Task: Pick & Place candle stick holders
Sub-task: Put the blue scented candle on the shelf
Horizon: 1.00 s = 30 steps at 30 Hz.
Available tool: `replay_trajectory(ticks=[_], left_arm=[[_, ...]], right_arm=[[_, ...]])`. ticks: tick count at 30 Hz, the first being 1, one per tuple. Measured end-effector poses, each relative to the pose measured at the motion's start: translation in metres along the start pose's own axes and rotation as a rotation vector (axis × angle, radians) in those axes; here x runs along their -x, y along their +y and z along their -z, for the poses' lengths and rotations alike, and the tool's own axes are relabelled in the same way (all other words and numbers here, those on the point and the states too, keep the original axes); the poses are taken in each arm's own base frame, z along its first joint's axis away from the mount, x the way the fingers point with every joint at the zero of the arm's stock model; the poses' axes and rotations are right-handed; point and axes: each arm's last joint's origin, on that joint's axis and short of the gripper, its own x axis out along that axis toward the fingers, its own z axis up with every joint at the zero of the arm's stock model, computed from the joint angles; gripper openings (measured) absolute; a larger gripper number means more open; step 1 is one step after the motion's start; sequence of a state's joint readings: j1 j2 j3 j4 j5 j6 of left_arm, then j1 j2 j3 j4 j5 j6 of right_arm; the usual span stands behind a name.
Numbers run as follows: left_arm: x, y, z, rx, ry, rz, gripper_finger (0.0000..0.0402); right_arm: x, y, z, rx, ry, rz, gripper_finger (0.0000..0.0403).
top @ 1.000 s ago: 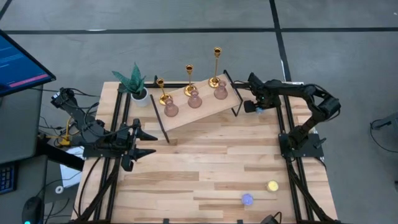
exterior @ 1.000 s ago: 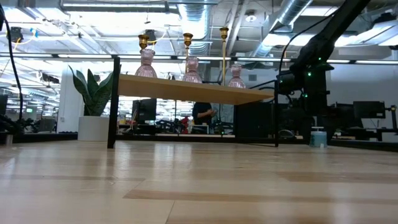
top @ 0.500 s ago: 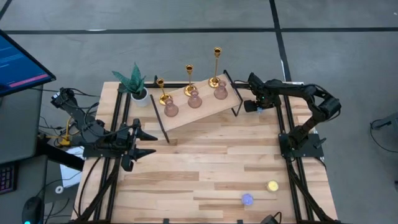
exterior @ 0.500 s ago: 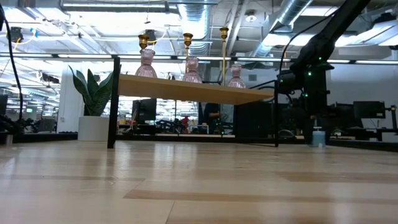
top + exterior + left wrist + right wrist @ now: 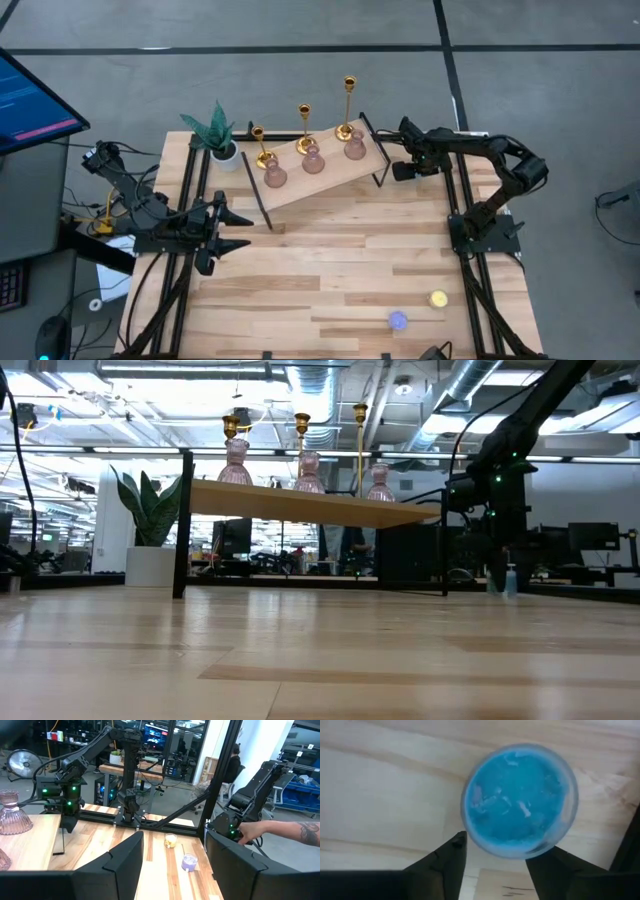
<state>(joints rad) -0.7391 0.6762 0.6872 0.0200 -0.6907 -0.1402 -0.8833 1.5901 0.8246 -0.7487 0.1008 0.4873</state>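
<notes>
**Right gripper closed around a blue light beside the shelf**

The right gripper [image 5: 403, 171] sits low at the table, just off the shelf's [image 5: 320, 180] end, its fingers [image 5: 445, 862] narrowed on either side of a blue light [image 5: 520, 800], apparently touching its rim. The gold candlesticks [image 5: 304, 125] and pink holders [image 5: 313, 160] stand on the shelf beside this gripper. The left gripper [image 5: 232, 229] waits well apart, jaws partly open and empty.
</notes>
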Motion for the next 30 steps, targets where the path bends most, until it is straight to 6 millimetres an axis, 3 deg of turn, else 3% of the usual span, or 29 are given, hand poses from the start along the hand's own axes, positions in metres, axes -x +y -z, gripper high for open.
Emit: replay_trajectory(ticks=[4, 7, 13, 19, 30], left_arm=[[0.0, 0.0, 0.0, 0.0, 0.0, 0.0, 0.0214], [0.0, 0.0, 0.0, 0.0, 0.0, 0.0, 0.0214], [0.0, 0.0, 0.0, 0.0, 0.0, 0.0, 0.0214], [0.0, 0.0, 0.0, 0.0, 0.0, 0.0, 0.0214], [0.0, 0.0, 0.0, 0.0, 0.002, 0.015, 0.0214]], right_arm=[[0.0, 0.0, 0.001, 0.017, 0.018, -0.019, 0.0168], [0.0, 0.0, 0.002, 0.03, 0.03, -0.012, 0.0181], [0.001, 0.005, 0.005, 0.034, -0.04, 0.109, 0.0277], [0.003, 0.022, 0.007, 0.06, -0.13, 0.084, 0.036], [-0.017, 0.019, 0.018, 0.006, -0.262, 0.033, 0.0351]])
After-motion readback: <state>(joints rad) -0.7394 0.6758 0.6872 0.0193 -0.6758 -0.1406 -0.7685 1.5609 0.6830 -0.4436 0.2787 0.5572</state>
